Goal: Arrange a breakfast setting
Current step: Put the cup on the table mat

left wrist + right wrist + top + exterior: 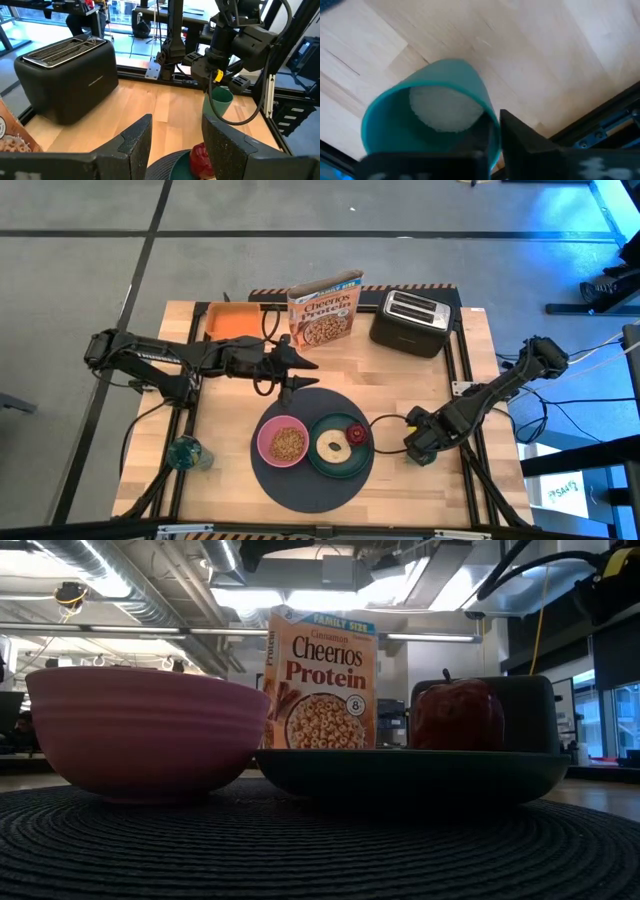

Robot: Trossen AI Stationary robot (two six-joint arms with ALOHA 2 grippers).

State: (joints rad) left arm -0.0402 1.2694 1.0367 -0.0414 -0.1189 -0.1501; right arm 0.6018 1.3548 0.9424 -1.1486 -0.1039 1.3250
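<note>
The right gripper (492, 145) has its jaws pinched on the cup's (427, 112) rim, near the tabletop's (230, 355) right edge. The left gripper's (175, 145) jaws stand partly open, empty, above the mat's (300, 485) far edge, bare wood beyond.

Lower centre, dark mat (300, 480) carries pink bowl (283, 444) of cereal beside green plate (338, 463) with bagel ring (331, 447), red piece (356, 431); pale-green cup (421, 456) sits right.

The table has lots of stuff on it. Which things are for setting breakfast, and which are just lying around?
For breakfast:
round mat
pink bowl
green plate
bagel ring
red food piece
pale-green cup, in the right gripper

Just lying around:
cereal box
toaster
orange tray
</note>
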